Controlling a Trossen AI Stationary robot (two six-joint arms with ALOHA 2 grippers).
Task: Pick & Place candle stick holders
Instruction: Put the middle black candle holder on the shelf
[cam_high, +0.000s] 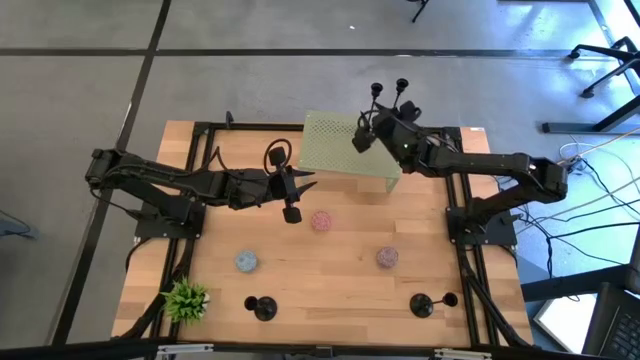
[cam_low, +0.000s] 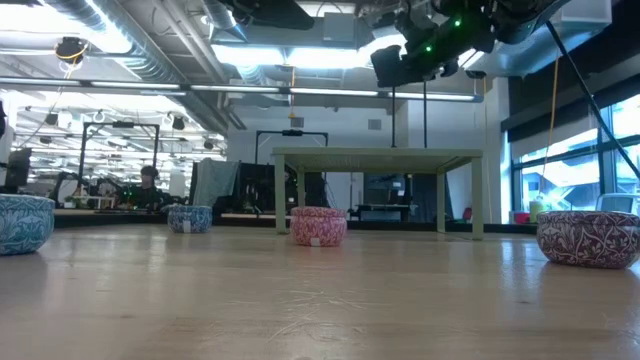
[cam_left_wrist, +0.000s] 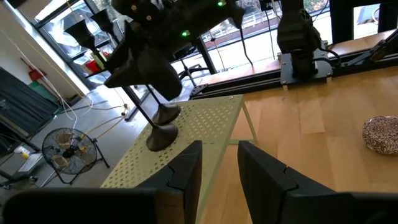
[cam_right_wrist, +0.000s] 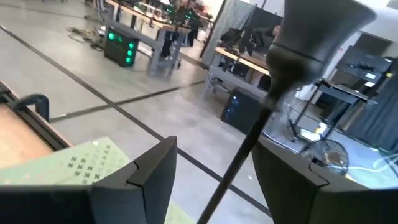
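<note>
**Candle stick holders (cam_high: 262, 308): two up on the stand, two waiting low in the frame**

The light wooden table (cam_high: 330, 290) fills the middle of the high view. A pale green perforated metal stand (cam_high: 335, 150) sits at its upper centre, seemingly the raised spot where the holders are to go.

The right arm reaches in from the right, and the right gripper (cam_high: 363, 135) hangs over the stand's upper right corner. In its wrist view the fingers stand well apart around one thin black stem, so the claw looks released and is not pinching. The stem leans across the gap, and I cannot tell whether it touches a finger.

The left arm lies across the left half of the table. The left gripper (cam_high: 303, 186) waits just beside the stand's left edge, partly parted and holding nothing.

The left wrist view shows two round black bases (cam_left_wrist: 160, 138) resting close together on the green top. Their stems rise behind the right gripper, which covers their middle. From above only their small cups (cam_high: 376, 90) and upper stems show.

The other two holders stand upright and well apart along the bottom of the high view, one left of centre and one to the right (cam_high: 430, 303). The low view does not show them.

Four small patterned bowls lie between, one pink (cam_high: 321, 221), two blue (cam_high: 247, 261) and one maroon (cam_high: 387, 258). A green plant (cam_high: 186, 298) sits at lower left.
</note>
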